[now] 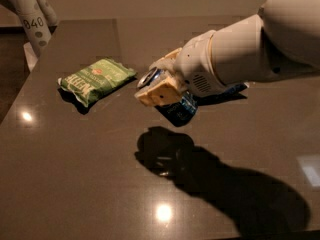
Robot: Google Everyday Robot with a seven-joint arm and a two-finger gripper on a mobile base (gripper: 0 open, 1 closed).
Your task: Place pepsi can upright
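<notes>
The pepsi can [176, 109] is dark blue with a silver end [148, 77] that faces left and up. It is tilted and held above the dark table [90, 174], its shadow below it. My gripper [159, 84] reaches in from the right on the white arm and is shut on the can, with one tan finger [159, 94] across its front and the other behind its top. Part of the can is hidden by the fingers.
A green chip bag [96, 79] lies flat to the left of the can. A blue chip bag [231, 90] lies mostly hidden behind my arm. A white post marked 040 [31, 23] stands at the far left corner.
</notes>
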